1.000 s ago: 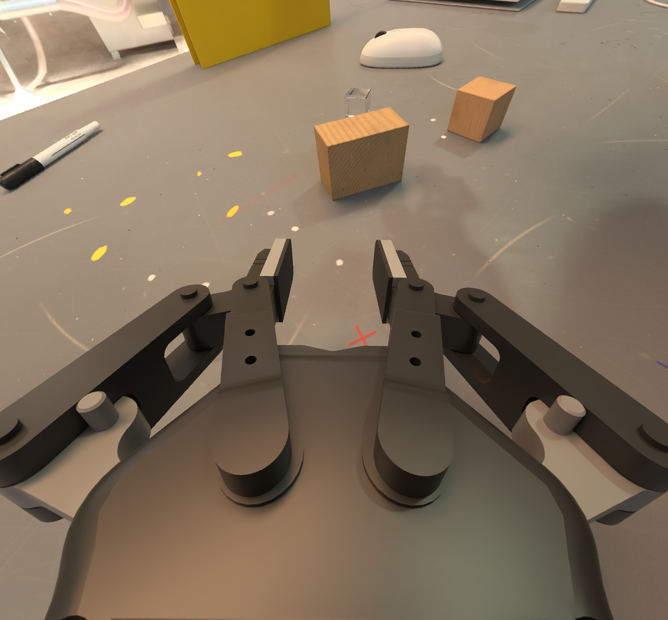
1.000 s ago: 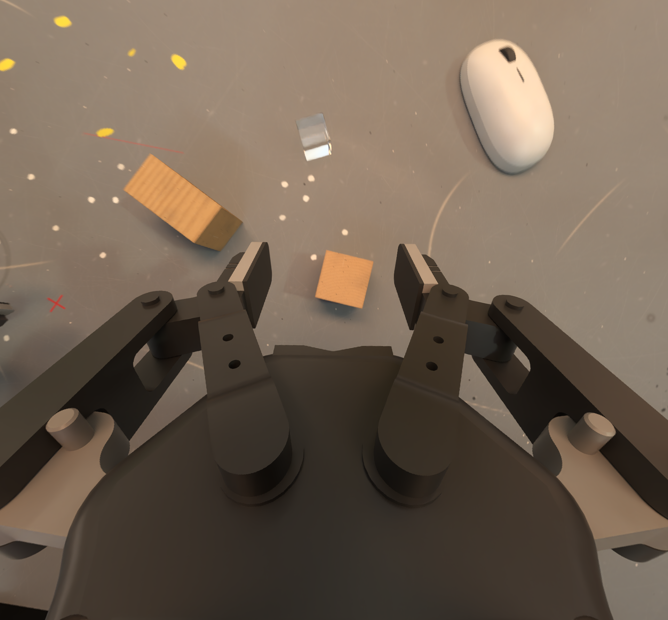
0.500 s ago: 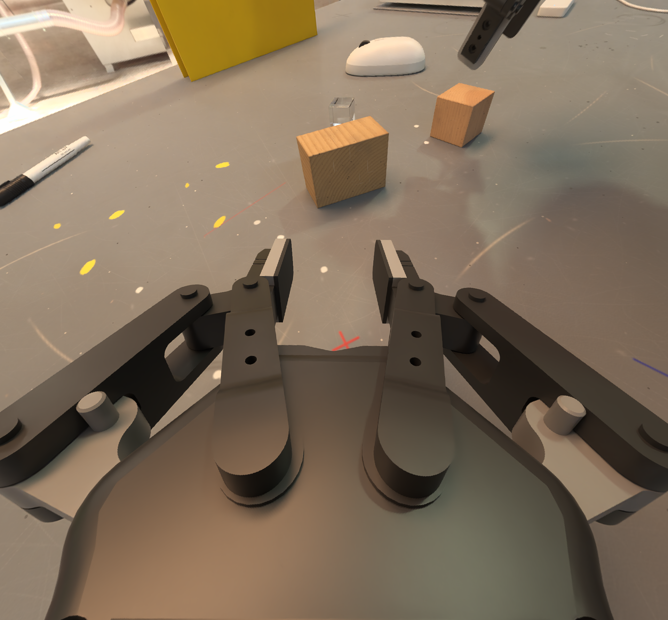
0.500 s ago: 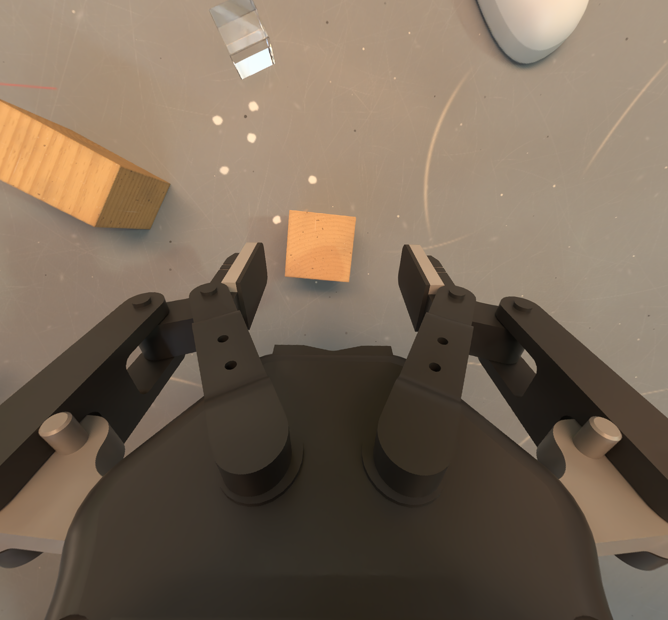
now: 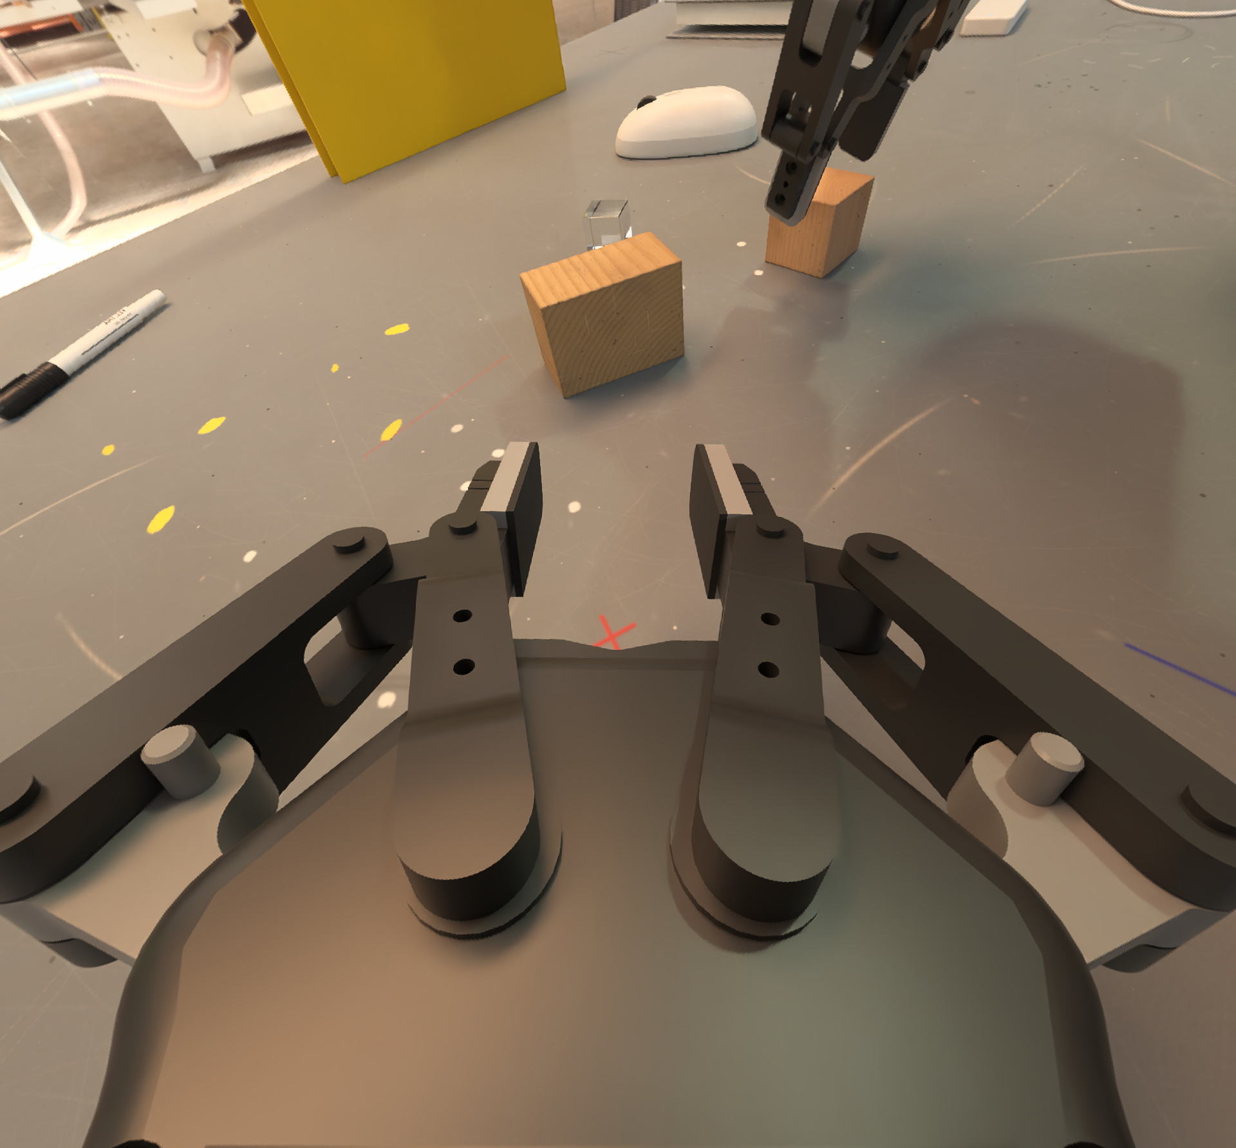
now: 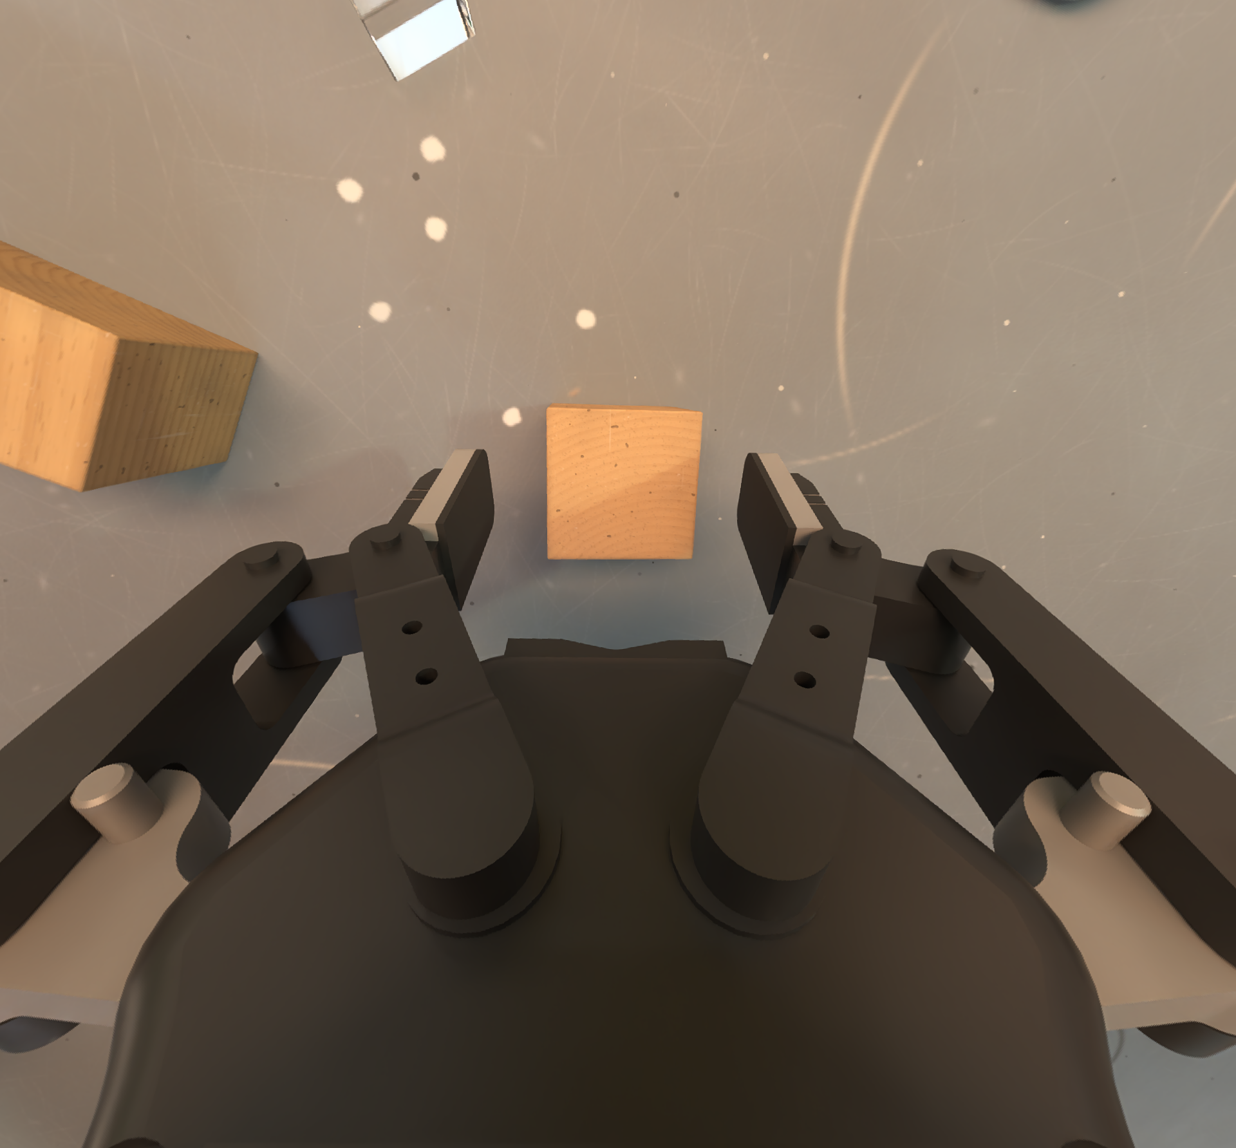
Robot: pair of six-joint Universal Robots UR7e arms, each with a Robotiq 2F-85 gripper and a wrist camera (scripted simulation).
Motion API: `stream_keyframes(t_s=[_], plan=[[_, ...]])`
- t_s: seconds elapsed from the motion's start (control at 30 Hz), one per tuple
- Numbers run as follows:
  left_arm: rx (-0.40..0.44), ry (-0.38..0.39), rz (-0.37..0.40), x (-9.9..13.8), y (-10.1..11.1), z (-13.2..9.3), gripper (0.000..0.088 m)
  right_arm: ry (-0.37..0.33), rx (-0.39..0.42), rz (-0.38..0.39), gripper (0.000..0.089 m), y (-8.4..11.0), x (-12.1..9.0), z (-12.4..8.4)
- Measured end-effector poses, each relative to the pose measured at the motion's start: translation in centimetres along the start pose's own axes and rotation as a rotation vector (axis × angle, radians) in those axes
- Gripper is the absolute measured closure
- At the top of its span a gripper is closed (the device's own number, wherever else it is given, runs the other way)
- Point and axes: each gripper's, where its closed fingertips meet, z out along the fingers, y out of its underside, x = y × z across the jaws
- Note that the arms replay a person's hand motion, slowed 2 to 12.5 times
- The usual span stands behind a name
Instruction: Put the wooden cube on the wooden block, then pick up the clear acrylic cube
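Right gripper [image 6: 615, 507]: has descended since a second ago; jaws spread, now straddling the cube [image 6: 622, 484], untouched on the worktop [image 6: 936, 246]. Grasp judged imminent. Left gripper [image 5: 615, 514]: jaws apart, empty, idle. Block [image 5: 605, 313]: bare. Acrylic cube [image 5: 607, 223]: behind block.

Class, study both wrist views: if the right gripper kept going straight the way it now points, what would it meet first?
The wooden cube. The right gripper points down at it, open, one finger either side; the left wrist view suggests they already flank it. Past the cube lies only the table.
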Motion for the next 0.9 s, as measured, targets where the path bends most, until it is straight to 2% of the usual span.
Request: stream_keyframes(t_s=[0.17, 0.3, 0.47, 0.7, 0.8, 0.9], plan=[[0.004, -0.004, 0.019, 0.2, 0.0, -0.1, 0.0476, 0.014, -0.034, 0.011, 0.0284, 0.3, 0.0, 1.1], [0.006, -0.012, 0.031, 0.1, 0.0, -0.1, 0.0476, 0.025, -0.056, 0.005, 0.0457, 0.6, 0.1, 1.7], [0.006, -0.017, 0.036, 0.0, 0.0, -0.2, 0.0476, 0.004, -0.054, 0.002, 0.0466, 0.4, 0.0, 1.5], [0.003, -0.022, 0.035, -0.3, 0.2, -0.1, 0.0476, -0.049, 0.023, -0.088, 0.0466, -1.4, -0.9, -1.1], [-0.002, -0.024, 0.029, -0.5, 0.4, -0.1, 0.0476, -0.077, 0.095, -0.168, 0.0466, -2.7, -1.8, -3.0], [-0.008, -0.023, 0.019, -0.7, 0.5, 0.0, 0.0476, -0.099, 0.166, -0.279, 0.0466, -3.9, -3.1, -5.2]])
